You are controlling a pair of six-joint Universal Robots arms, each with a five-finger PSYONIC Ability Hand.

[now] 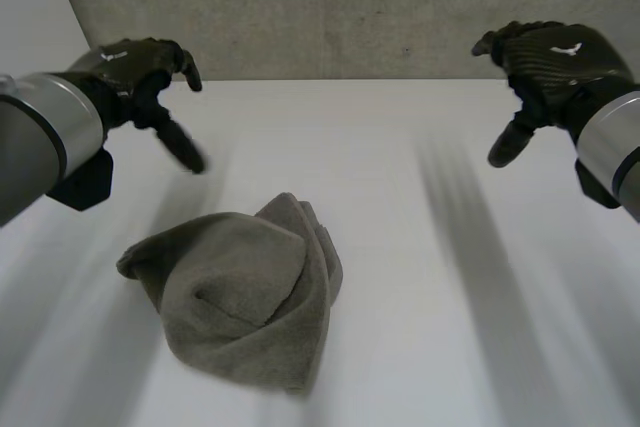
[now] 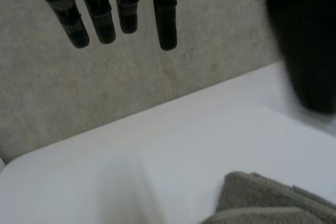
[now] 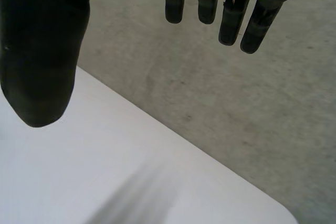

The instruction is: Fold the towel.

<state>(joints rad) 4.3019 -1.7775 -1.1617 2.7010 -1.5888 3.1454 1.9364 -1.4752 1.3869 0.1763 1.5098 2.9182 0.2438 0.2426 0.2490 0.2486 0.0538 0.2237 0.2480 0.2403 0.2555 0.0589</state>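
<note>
- Writing and labels: the back of the left robot hand (image 1: 140,72) carries a small white mark (image 1: 114,54) shaped like a bird with spread wings. The back of the right robot hand (image 1: 545,67) carries a matching one (image 1: 566,49). Neither has letters that can be read.
- Count: one towel (image 1: 250,297), two robot hands, one white surface (image 1: 400,167) and a grey speckled wall (image 1: 350,7) behind it.
- Towel: grey-green and fleecy, it lies in a rumpled heap on the surface. It sits at the near side, a little toward the left arm (image 1: 45,132), with folds bunched up along its right side and one corner poking out to the left.
- Left robot hand: raised above the far left part of the surface, well apart from the towel. In the left wrist view its fingers (image 2: 100,19) hang straight and spread, the thumb (image 2: 310,51) stands off to one side, and nothing is between them. It is open and empty. The same view shows an edge of the towel (image 2: 273,203) on the surface below the palm, clear of the fingertips.
- Right robot hand: raised above the far right part of the surface, well apart from the towel. In the right wrist view its fingers (image 3: 231,19) are straight, the thumb (image 3: 42,66) is held wide, and it holds nothing. It is open too.
</note>
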